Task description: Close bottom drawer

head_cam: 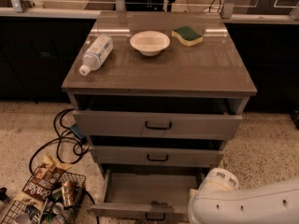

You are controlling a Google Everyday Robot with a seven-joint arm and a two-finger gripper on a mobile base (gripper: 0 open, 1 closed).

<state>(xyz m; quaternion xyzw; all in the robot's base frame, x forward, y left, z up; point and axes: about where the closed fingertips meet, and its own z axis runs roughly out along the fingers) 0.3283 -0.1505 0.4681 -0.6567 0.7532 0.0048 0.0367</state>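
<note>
The grey cabinet (159,73) has three drawers. The bottom drawer (140,211) is pulled far out, showing its shallow grey tray (149,186) and a small black handle (154,216) at the frame's bottom edge. The middle drawer (156,157) and top drawer (158,124) stand slightly out. My white arm (243,203) reaches in from the bottom right, beside the bottom drawer's right end. My gripper is out of view, below the frame's bottom edge.
On the cabinet top lie a plastic bottle (96,53), a white bowl (150,42) and a green-yellow sponge (187,35). A wire basket (44,202) with snack bags and cans sits on the floor at left, with black cables (63,139) beside it.
</note>
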